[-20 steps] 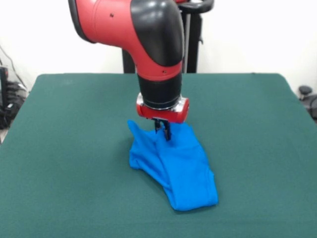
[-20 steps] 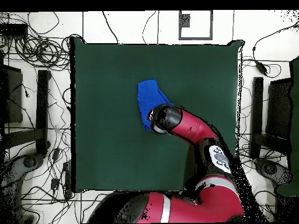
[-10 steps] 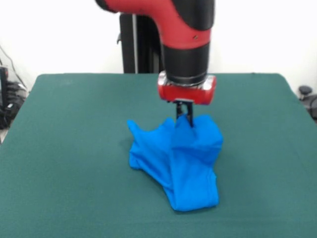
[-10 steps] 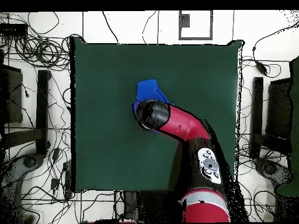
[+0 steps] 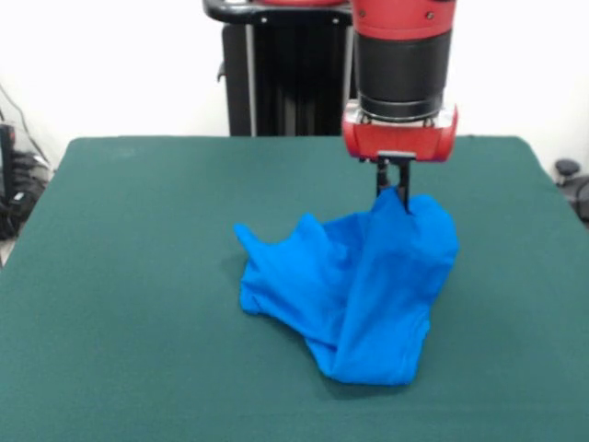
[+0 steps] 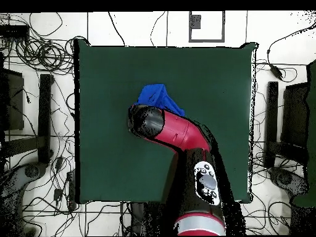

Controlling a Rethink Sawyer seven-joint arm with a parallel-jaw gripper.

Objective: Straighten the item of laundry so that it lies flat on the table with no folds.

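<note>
Blue cloth: the shirt [image 5: 354, 290] is soft thin fabric, bunched and creased, not flat.
Shape: one edge is drawn up into a peak at the right; the rest slopes down in loose folds and ends in a rounded lobe at the near side.
Place: middle of the counter [image 5: 138, 276] in the front view, slightly right of centre; in the overhead view only a small blue patch [image 6: 158, 97] shows beyond the arm.
Tool: the tool [image 5: 395, 195] has thin dark fingers pinched narrow on the raised peak of the shirt.
Counter: dark green, felt-like, matte, rectangular.
Arm: glossy red and black, round in section, coming straight down over the shirt's right part; from overhead it covers most of the cloth.
Around: a black pedestal [image 5: 276, 74] at the far side, a white wall behind, tangled cables [image 6: 37, 49] on the floor.
</note>
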